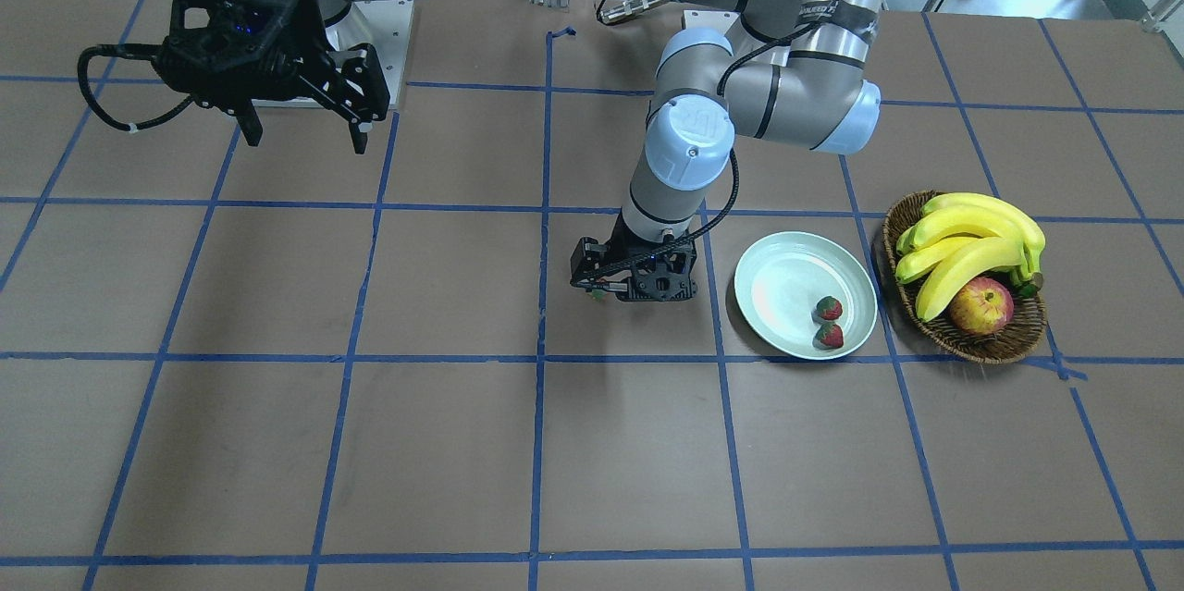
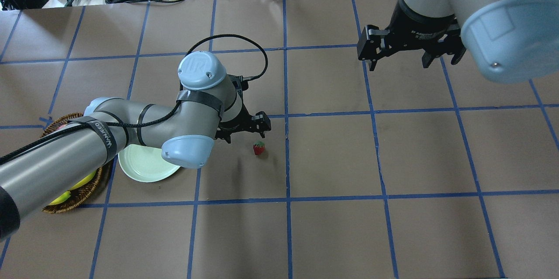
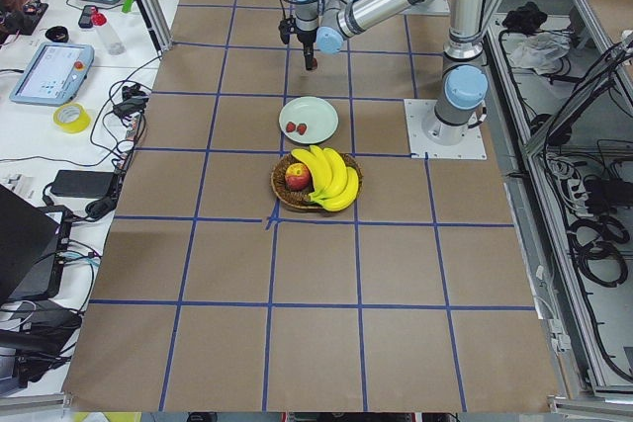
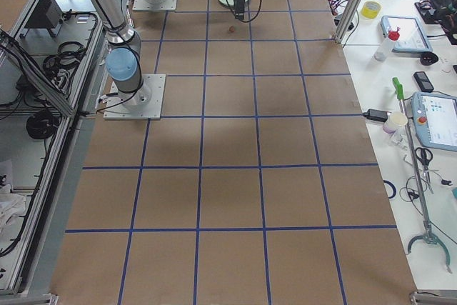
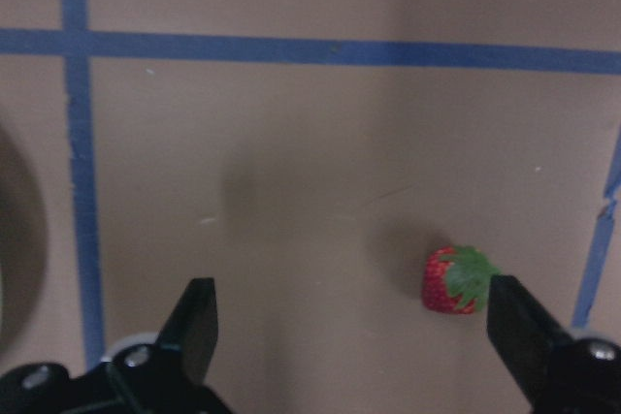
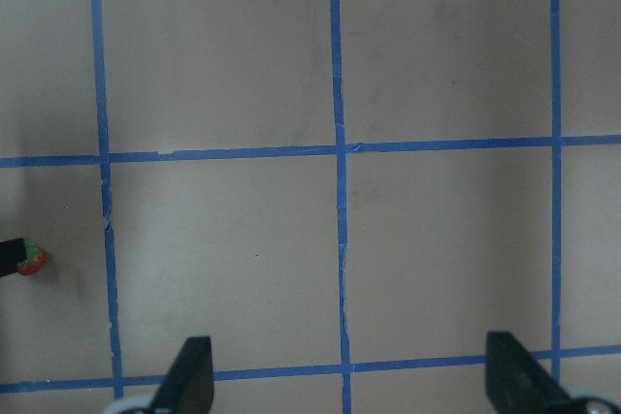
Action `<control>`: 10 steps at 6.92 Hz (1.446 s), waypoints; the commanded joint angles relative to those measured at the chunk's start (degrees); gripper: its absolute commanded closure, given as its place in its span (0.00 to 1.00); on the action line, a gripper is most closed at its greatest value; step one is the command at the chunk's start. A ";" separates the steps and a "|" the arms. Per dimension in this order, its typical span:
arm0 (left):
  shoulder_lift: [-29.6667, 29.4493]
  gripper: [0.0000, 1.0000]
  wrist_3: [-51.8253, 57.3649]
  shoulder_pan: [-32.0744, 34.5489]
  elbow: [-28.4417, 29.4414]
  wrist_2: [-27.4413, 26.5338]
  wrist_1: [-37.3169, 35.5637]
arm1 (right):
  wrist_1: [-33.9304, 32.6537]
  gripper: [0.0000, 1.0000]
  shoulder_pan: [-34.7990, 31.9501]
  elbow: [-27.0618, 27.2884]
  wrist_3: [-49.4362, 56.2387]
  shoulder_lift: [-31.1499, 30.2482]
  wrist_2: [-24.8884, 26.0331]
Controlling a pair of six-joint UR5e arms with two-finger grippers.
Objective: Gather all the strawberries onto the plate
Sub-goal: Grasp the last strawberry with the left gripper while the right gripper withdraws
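Two small red strawberries (image 1: 829,308) in round pale mint plate (image 1: 773,265); third strawberry (image 5: 456,280) near plate, below left gripper (image 5: 349,312), jaws wide, empty.

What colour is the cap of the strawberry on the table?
Green; the strawberry shows best in the left wrist view.

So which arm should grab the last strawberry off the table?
The left arm. The left gripper, open, hangs close by the strawberry, and the plate is near too. The right gripper is far off across the table.
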State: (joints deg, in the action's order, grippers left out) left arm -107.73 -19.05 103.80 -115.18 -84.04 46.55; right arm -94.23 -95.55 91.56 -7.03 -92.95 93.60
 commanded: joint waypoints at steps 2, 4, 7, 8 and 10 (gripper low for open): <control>-2.92 0.07 -1.51 3.25 0.05 -3.41 -1.20 | 0.36 0.00 3.08 -1.65 0.97 -0.03 -3.70; -3.01 0.25 -1.69 3.34 0.05 -4.20 -1.20 | 0.54 0.00 3.35 -1.39 0.97 -0.12 -3.78; -3.01 0.48 -1.51 3.34 0.05 -4.02 -1.20 | 0.98 0.00 3.17 -1.82 0.97 -0.21 -1.86; -3.01 0.51 -1.51 3.34 0.05 -4.02 -1.20 | 0.98 0.00 3.17 -1.83 0.88 -0.21 -2.02; -2.23 0.60 -0.99 3.26 0.22 -4.46 -1.20 | 1.33 0.00 3.26 -1.83 0.97 -0.21 -2.11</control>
State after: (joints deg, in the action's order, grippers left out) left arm -110.50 -20.24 107.12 -115.07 -88.33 45.35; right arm -93.10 -92.35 89.75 -6.12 -93.16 91.41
